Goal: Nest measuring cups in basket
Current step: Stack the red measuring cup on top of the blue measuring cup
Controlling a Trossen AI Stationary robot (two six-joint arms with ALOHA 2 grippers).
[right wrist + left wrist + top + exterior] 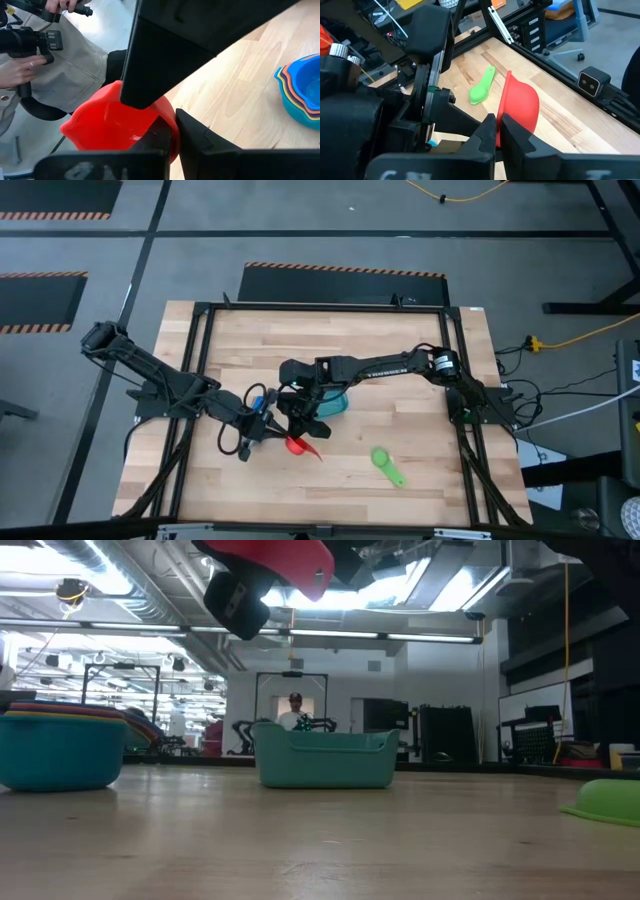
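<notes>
Both the left gripper (496, 134) and the right gripper (172, 131) pinch the red cup (297, 445) in the air. The low view shows the basket (325, 758) apart from the stacked cups (62, 745). The green cup (387, 464) lies alone on the near right of the table (440, 490).

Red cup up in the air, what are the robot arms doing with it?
Both claws are pinching the red cup at once, lifted above the table. The left claw and right claw are both shut on it, like a hand-off. The green cup lies alone on the table, a stack of nested cups sits nearby, and the teal basket waits.
</notes>
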